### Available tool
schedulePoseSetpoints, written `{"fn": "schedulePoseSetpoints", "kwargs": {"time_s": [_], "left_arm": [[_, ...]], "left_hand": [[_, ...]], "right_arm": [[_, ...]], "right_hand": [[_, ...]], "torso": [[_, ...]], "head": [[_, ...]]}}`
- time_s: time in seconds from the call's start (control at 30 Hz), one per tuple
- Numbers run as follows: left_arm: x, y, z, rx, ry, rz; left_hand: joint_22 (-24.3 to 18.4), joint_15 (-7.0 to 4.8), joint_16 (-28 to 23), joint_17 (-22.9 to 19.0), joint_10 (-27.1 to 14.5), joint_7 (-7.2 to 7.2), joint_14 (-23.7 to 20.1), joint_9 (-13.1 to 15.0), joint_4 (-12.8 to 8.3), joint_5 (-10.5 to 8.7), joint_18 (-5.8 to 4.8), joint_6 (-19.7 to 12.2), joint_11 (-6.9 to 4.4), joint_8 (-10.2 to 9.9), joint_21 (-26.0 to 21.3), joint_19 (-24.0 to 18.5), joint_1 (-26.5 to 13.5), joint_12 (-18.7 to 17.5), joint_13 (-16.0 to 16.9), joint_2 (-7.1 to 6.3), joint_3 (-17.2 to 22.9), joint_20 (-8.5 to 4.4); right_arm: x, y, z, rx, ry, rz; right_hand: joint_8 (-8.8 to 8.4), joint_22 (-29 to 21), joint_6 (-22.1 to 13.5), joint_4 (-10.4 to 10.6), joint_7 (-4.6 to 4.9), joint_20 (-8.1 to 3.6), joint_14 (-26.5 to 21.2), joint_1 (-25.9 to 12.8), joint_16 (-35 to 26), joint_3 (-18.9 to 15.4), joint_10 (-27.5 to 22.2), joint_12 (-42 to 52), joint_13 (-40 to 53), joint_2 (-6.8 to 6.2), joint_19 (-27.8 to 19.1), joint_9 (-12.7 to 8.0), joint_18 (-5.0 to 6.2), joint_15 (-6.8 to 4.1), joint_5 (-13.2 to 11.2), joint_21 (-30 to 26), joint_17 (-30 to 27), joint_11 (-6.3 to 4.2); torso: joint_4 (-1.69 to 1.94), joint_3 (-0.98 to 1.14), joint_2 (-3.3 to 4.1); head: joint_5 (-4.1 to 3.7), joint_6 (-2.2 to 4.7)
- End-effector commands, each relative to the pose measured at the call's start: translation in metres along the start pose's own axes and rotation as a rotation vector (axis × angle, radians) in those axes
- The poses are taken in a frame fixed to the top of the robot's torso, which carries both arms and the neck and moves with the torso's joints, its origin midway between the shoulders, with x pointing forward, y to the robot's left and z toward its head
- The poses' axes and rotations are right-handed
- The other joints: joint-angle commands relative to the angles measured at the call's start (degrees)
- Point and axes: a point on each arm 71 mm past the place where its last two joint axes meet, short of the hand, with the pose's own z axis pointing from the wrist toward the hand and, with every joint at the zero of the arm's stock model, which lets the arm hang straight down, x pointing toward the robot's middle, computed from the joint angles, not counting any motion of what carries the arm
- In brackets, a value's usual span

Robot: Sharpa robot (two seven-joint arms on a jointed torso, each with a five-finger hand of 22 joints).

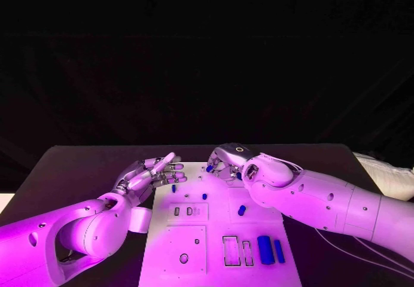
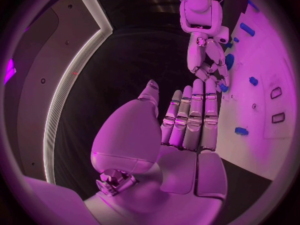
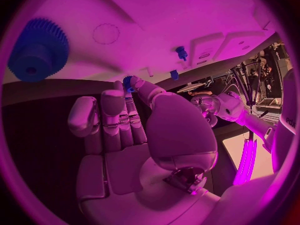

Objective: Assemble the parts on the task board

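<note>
**Right hand pinching a small part at the far edge of the task board**

The task board (image 1: pixel 216 239) lay flat in the middle of the black table (image 1: pixel 78 161), its long axis running away from the robot. Several blue parts rested on it: two elongated pieces (image 1: pixel 265 249) side by side near the right edge beside a rectangular slot, one small piece (image 1: pixel 241 210) near the centre, and short pegs (image 1: pixel 204 195) standing toward the far end. In the right wrist view, a blue gear (image 3: pixel 34 50) sat on the board close to the camera.

The right hand (image 1: pixel 228 162) was positioned over the board's far end, fingers curled downward. The right wrist view showed a small blue part (image 3: pixel 128 81) pinched between its fingertips, so that hand was holding a part rather than empty. The pinch, not a full wrap, probably suited the part's small size and left its lower end free for insertion.

The left hand (image 1: pixel 155 173) hovered at the board's far left edge, fingers extended, close together and holding nothing. Its placement beside the right hand suggested a supporting role, ready to steady the board or receive the part.

Judged from the loose pieces and unfilled recesses, assembly was at an early stage.
</note>
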Motion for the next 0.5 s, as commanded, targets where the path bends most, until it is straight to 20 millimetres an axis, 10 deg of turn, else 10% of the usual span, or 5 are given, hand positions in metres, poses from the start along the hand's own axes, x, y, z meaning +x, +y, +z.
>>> {"fn": "schedulePoseSetpoints", "kwargs": {"time_s": [0.03, 0.5], "left_arm": [[0.0023, -0.0007, 0.0006, 0.003, 0.007, -0.008], [0.0026, -0.0003, 0.001, 0.0, 0.008, -0.009]], "left_hand": [[-0.1, 0.26, -0.2, 0.1, 0.0, 0.28, 0.0, 0.0, -0.4, 0.05, 0.18, -0.2, 0.28, -0.3, -0.3, 0.5, 0.3, -0.4, -0.1, 0.44, 0.0, 0.06], [-0.1, 0.26, -0.3, 0.1, 0.1, 0.28, 0.1, 0.0, -0.5, 0.04, 0.18, -0.2, 0.28, -0.3, -0.3, 0.5, 0.4, -0.4, -0.1, 0.47, 0.0, 0.06]], "right_arm": [[-0.001, 0.0009, 0.0027, 0.022, -0.021, -0.012], [-0.0022, 0.0044, 0.0079, 0.03, -0.027, -0.019]], "right_hand": [[0.03, 0.0, 0.3, 0.3, 0.13, 0.11, 0.2, -0.1, 0.4, 0.0, -0.2, -0.2, 0.0, -0.41, 0.3, 0.2, -1.1, -0.06, 0.2, 0.3, 0.0, 0.38], [-0.04, 0.1, 0.1, 0.8, 0.2, 0.19, 0.1, -0.4, 0.5, 0.1, -0.4, -0.2, 0.0, -0.81, 0.2, 0.2, -1.09, 0.01, 0.2, 0.4, -0.1, 0.45]], "torso": [[0.19, -0.13, 0.25], [0.29, -0.17, 0.48]], "head": [[-0.14, 0.06], [-0.14, -0.12]]}}
